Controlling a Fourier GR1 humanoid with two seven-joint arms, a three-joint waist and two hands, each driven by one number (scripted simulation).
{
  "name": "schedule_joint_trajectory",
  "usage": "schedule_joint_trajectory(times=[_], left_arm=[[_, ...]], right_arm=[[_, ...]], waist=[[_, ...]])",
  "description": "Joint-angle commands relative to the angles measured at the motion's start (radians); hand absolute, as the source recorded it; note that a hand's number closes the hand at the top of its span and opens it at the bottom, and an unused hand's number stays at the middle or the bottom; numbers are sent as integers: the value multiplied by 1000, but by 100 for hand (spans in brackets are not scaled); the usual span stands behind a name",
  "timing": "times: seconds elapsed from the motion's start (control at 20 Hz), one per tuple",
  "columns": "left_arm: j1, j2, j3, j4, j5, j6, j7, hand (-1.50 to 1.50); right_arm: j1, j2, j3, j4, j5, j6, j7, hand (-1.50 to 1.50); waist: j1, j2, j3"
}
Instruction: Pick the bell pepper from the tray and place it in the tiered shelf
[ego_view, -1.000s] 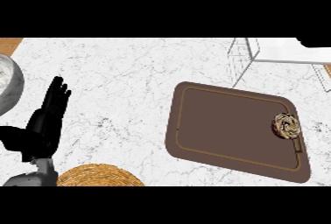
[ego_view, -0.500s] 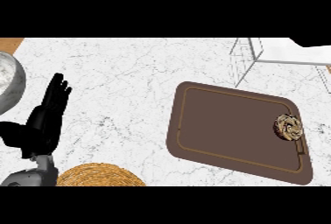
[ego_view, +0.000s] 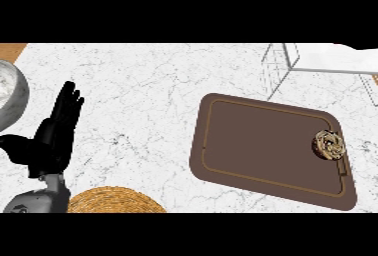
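Overhead, in the head view, a white marble tabletop (ego_view: 148, 85) carries a brown tray (ego_view: 258, 145) at right. The bell pepper (ego_view: 330, 145) sits on the tray near its right edge, untouched, so the pick looks not yet begun. The left hand (ego_view: 55, 135) rests at far left, fingers straight and spread, holding nothing, well apart from the tray. Only a bit of the right hand shows, at the top right edge. The tiered shelf (ego_view: 325, 62) stands just beyond the tray's far corner, probably to keep the carry short.
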Motion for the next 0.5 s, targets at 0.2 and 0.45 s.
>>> schedule_joint_trajectory(times=[0.2, 0.45], left_arm=[[-9, 29, 27, -17, 5, -12, 32, 0], [24, 17, 49, 41, 15, -16, -53, 0]], right_arm=[[-32, -84, -69, -16, -102, 12, -9, -150], [5, -152, -103, -87, -147, 7, 125, -150]], waist=[[-11, -5, -1], [-35, -14, -2]])
